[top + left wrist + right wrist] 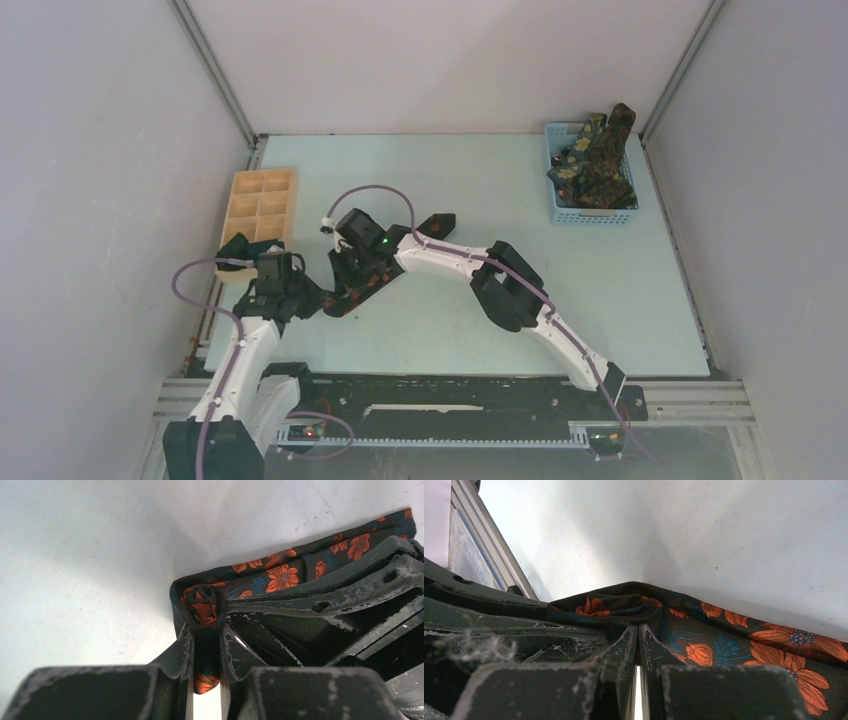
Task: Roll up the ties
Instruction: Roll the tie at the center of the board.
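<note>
Bare table (600, 290) centre-right (tray (262, 192) left, basket (595, 215) of ties (600, 160) far right)

table (600, 290): pale blue | far right: blue basket (560, 215) | left: wooden tray (263, 190) | near-left: black flowered tie (345, 303)

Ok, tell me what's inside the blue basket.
The blue basket holds a heap of dark green ties with yellow flowers, one end rising above the back rim. Its floor, and anything under the heap, is covered.
</note>
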Robot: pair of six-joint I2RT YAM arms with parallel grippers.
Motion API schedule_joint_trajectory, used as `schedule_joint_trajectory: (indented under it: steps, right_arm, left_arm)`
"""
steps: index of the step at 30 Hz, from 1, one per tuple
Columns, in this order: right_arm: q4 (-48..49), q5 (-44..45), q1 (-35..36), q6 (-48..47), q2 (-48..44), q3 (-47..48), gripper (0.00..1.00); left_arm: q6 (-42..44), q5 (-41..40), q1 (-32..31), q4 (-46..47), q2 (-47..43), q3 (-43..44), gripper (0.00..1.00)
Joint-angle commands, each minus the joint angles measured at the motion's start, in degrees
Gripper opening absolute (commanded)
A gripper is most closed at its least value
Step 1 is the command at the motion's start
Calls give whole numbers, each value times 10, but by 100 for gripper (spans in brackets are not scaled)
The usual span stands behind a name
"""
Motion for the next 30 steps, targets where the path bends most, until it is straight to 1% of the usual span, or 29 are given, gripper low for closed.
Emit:
schedule_joint_trajectory:
  steps: [1, 5, 9, 13, 26, 30]
  right_arm:
    - [6, -48, 33, 17, 18, 39, 6]
    - [6, -51, 35, 19, 20, 38, 6]
    - [2, -47, 33, 19, 18, 29, 6]
    - [10, -47, 26, 24, 12, 6, 6]
    - [27, -48, 8, 24, -8, -41, 5]
    - [21, -31, 4, 9, -23, -44, 5]
  left_arm:
    - [14, 15, -2, 37, 13, 41, 0]
    - [14, 5, -12, 37, 35, 49, 0]
    - [16, -15, -52, 36, 67, 64, 0]
    - [16, -32, -73, 36, 97, 80, 0]
    - [31, -34, -89, 41, 158, 97, 0]
    - [32, -33, -99, 43, 177, 99, 0]
